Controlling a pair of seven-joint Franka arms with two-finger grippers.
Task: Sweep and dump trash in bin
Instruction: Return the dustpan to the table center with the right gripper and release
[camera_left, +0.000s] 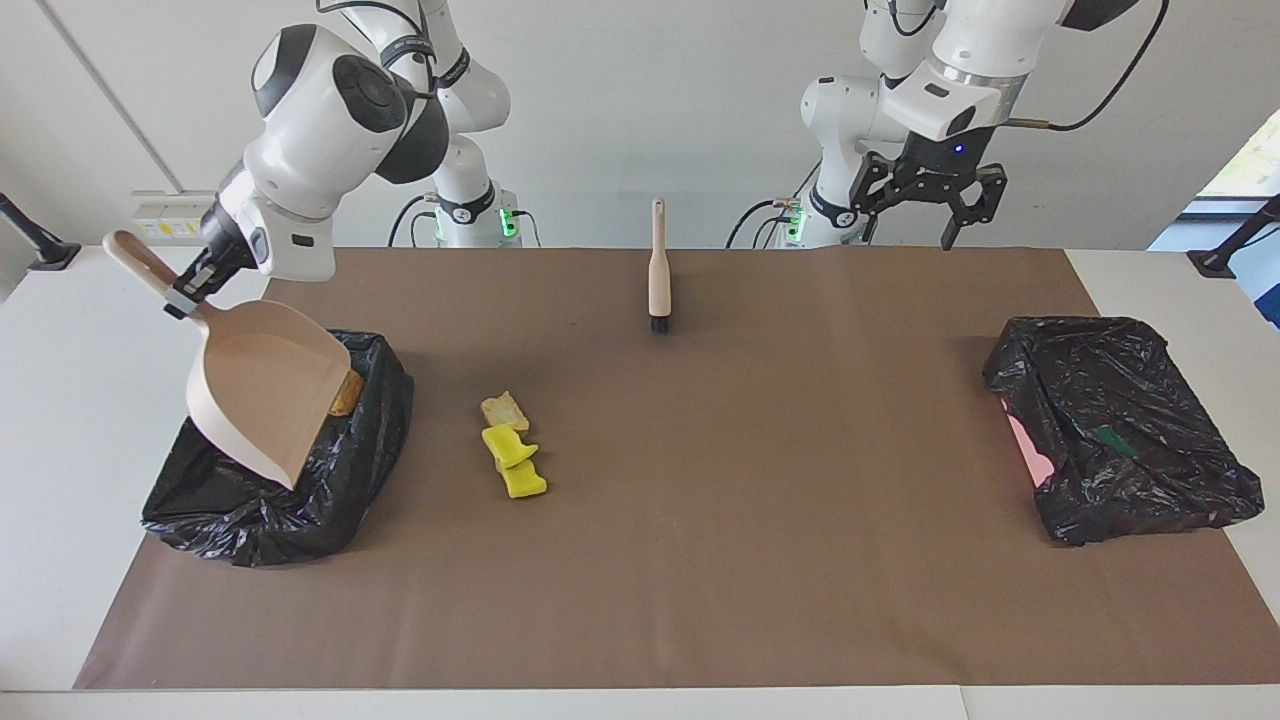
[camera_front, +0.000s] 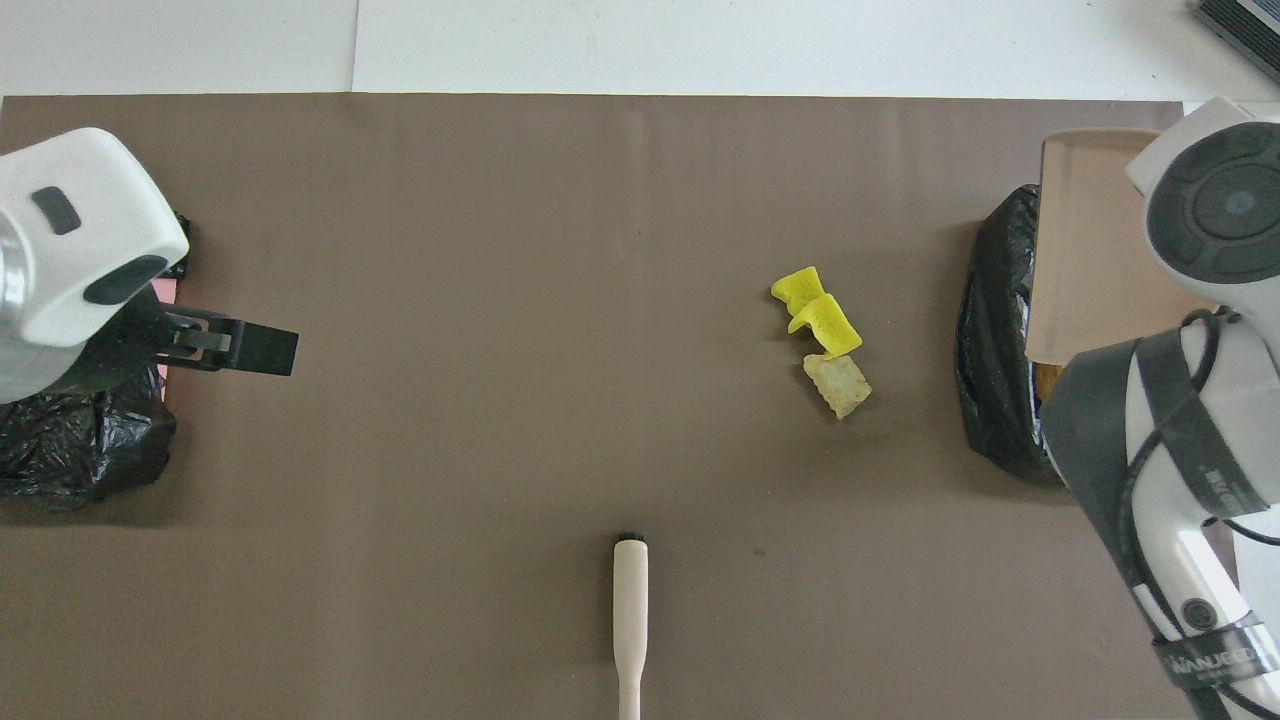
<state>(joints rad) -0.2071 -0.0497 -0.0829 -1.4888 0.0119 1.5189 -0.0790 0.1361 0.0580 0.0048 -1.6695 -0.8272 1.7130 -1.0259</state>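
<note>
Right gripper clamps dustpan over bin, hiding pastry. Left gripper spread, empty, aloft. Sponges, bread chunk on mat. Brush near robots.

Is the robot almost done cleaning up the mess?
About halfway. One brown pastry shows in the bin at the right arm's end, under the dustpan. The right gripper holds that dustpan by its handle, tilted over the bin. Two yellow sponges and a bread chunk are left on the mat. The brush lies nearer the robots, and the left gripper hangs open, empty.
</note>
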